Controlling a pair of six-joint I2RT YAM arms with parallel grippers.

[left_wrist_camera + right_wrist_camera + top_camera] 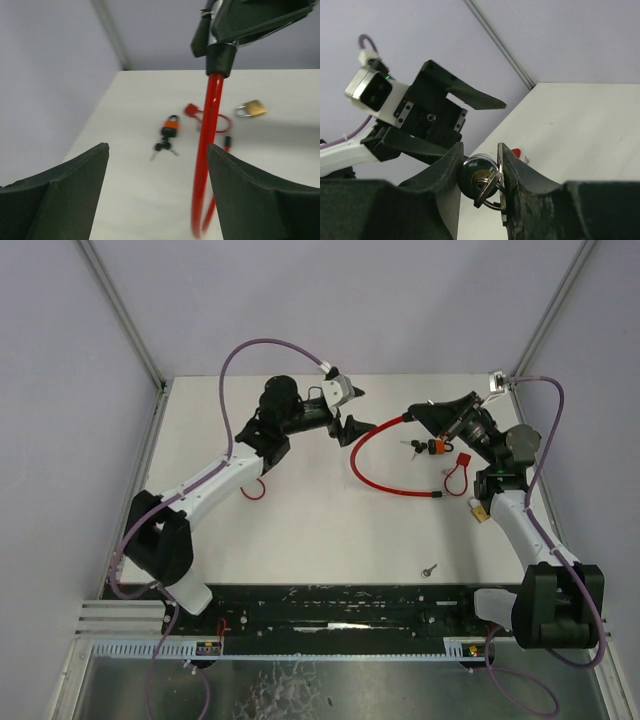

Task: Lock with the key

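Note:
My right gripper (480,146) is shut on the black round head of the cable lock (479,175), which it holds above the table. A silver key (489,186) on a ring sits in the head's keyhole. The lock's red cable (365,468) loops down over the table to its free end (439,494). My left gripper (357,410) is open, just left of the lock head and apart from it. In the left wrist view the red cable (207,150) hangs between the fingers, near the right finger (260,195), from the lock head (220,56).
An orange padlock with keys (432,447), a small red lock (462,465) and a brass padlock (480,512) lie under and beside the right arm. A loose key (429,569) lies near the table's front edge. A small red loop (255,490) rests by the left arm.

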